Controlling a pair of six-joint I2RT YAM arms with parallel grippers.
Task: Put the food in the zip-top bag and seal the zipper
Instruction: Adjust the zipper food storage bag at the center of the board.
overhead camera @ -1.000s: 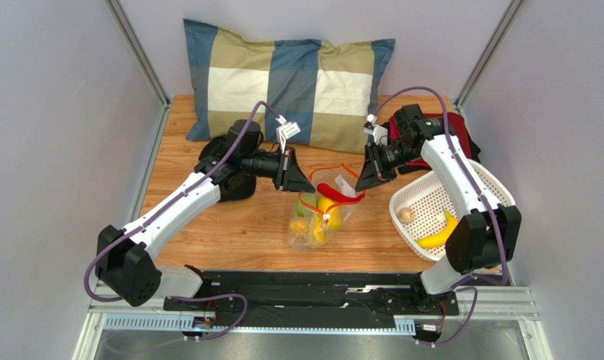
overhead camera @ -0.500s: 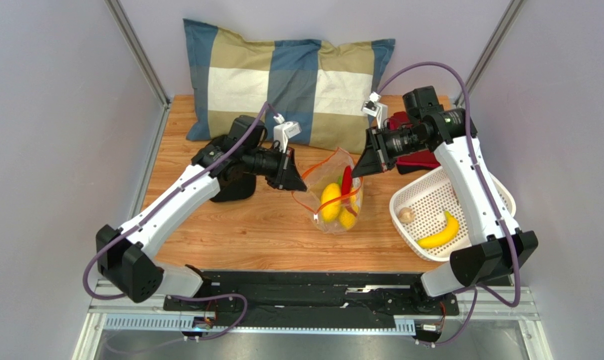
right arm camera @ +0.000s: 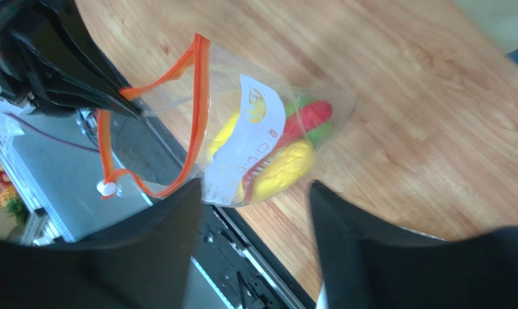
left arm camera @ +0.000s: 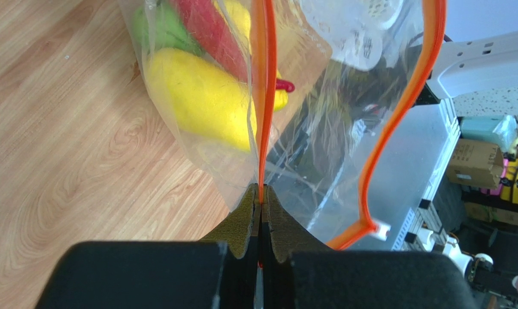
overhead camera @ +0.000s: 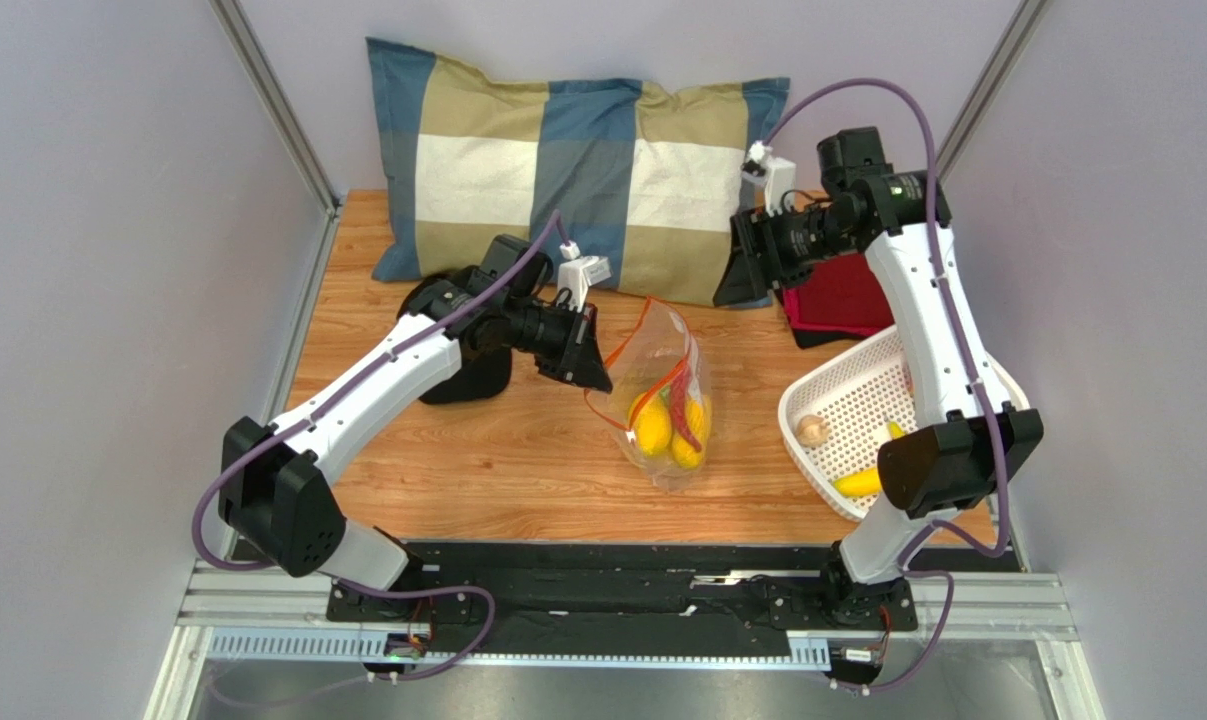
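Note:
The clear zip-top bag [overhead camera: 669,398] hangs over the table from my left gripper [overhead camera: 602,372]. That gripper [left arm camera: 261,193] is shut on the orange zipper [left arm camera: 263,96] strip at the bag's mouth. The mouth gapes open, and the white slider [left arm camera: 382,227] sits at its end. Inside lie two yellow pieces [left arm camera: 197,96], a red piece [left arm camera: 210,29] and a green piece [left arm camera: 161,26]. My right gripper [overhead camera: 737,278] is open and empty, raised behind and to the right of the bag [right arm camera: 268,116]. A banana [overhead camera: 862,480] and a beige round piece [overhead camera: 814,429] lie in the basket.
The white perforated basket [overhead camera: 962,368] stands at the right edge under my right arm. A checked pillow [overhead camera: 579,150] lies along the back. A red cloth [overhead camera: 842,293] is behind the basket, and a black object [overhead camera: 467,372] sits under my left arm.
My right gripper has opened, let go of the bag's mouth and drawn back and up. The bag now hangs from the left gripper alone, shifted slightly right.

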